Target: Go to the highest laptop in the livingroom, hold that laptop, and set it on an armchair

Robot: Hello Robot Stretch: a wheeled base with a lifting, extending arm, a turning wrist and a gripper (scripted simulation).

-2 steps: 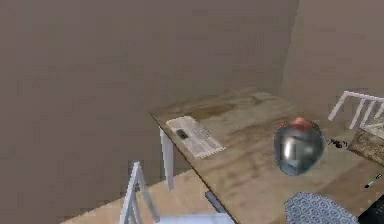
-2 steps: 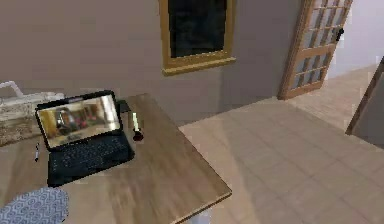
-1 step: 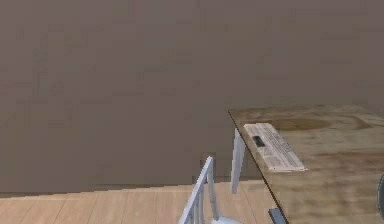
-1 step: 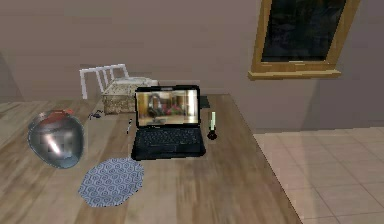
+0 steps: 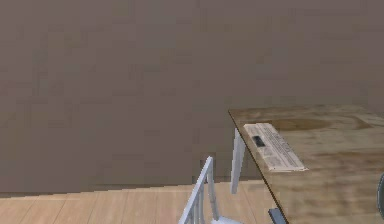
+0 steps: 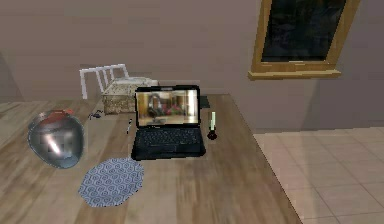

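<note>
On the counter (image 6: 235, 190), near its middle in the arm side view, the laptop (image 6: 167, 120) stands with its lid up and its screen lit, facing us. We judge that we sit alongside it so the arm can reach out to it. Just right of it stands a slim stick on a dark base, perhaps a candle (image 6: 213, 124). A shiny rounded thing (image 6: 55, 138) lies to its left and a round mat (image 6: 112, 182) in front, so a grasp has little room at the sides. The hand's state we cannot tell. A patterned box (image 6: 126, 95) behind the laptop hides most of a white chair (image 6: 103, 76), and the window (image 6: 300, 40) is cut off at the top. Ahead, the counter's corner carries a pale flat thing (image 5: 272, 146) that we cannot name.
</note>
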